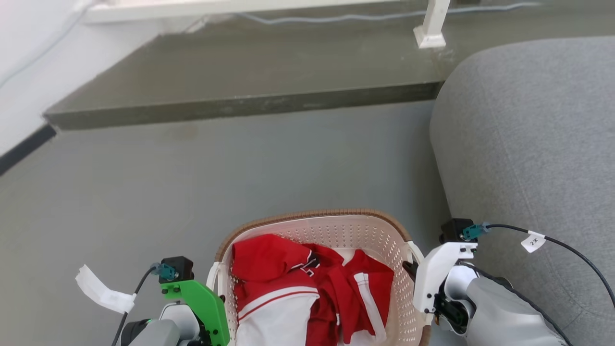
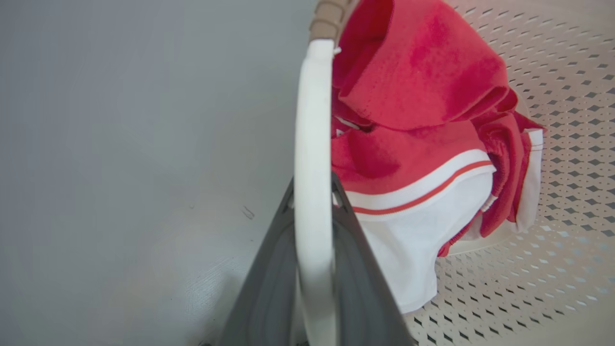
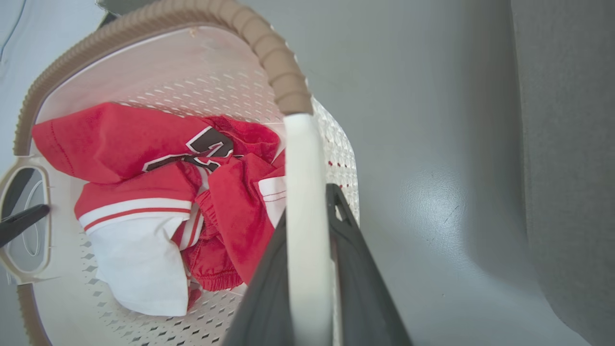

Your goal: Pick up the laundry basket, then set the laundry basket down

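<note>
The laundry basket [image 1: 312,214], cream perforated plastic with a brown woven-look rim, sits at the bottom middle of the head view between my arms. Red and white clothes [image 1: 307,283] lie inside it. My left gripper [image 2: 313,190] is shut on the basket's white left handle [image 2: 312,120], which runs up between its two dark fingers. My right gripper [image 3: 307,199] is shut the same way on the white right handle [image 3: 301,158]. In the head view the left gripper [image 1: 217,290] sits under a green mount and the right gripper [image 1: 413,270] under a white one, each at a basket side.
A grey sofa [image 1: 528,144] rises close on the right, beside my right arm. Ahead, a raised dark step [image 1: 240,103] crosses the grey floor, with a white furniture leg [image 1: 432,26] and a cable on it. A white wall with a dark baseboard runs along the left.
</note>
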Robot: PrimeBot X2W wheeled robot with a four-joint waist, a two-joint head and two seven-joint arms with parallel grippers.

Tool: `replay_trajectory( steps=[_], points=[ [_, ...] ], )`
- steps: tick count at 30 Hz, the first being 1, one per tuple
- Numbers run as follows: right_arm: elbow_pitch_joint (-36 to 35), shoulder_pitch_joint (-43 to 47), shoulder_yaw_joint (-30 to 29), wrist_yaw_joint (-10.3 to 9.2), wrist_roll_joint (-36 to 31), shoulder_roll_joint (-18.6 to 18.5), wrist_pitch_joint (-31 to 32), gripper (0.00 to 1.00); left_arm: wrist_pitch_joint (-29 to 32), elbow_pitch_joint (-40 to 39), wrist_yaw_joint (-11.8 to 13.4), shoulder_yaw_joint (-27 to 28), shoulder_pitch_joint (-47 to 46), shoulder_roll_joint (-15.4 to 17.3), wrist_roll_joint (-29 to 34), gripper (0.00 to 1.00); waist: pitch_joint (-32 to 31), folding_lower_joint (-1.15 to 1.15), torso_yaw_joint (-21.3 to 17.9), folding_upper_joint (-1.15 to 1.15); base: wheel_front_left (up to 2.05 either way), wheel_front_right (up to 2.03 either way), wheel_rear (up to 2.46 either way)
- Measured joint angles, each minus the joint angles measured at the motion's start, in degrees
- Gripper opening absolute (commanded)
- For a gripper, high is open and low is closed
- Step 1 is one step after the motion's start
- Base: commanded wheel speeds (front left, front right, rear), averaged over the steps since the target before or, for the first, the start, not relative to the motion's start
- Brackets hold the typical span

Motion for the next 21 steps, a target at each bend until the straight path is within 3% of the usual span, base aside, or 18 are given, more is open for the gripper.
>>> replay_trajectory(
  steps=[21],
  points=[
    [0.89, -0.31, 1.77, -0.02, 1.7, -0.08, 0.94, 0.0, 2.74, 0.19, 0.0, -1.02, -0.03, 0.02, -1.56, 0.0, -1.55, 0.0, -0.65, 0.0, 0.0, 0.0, 0.0]
  ],
)
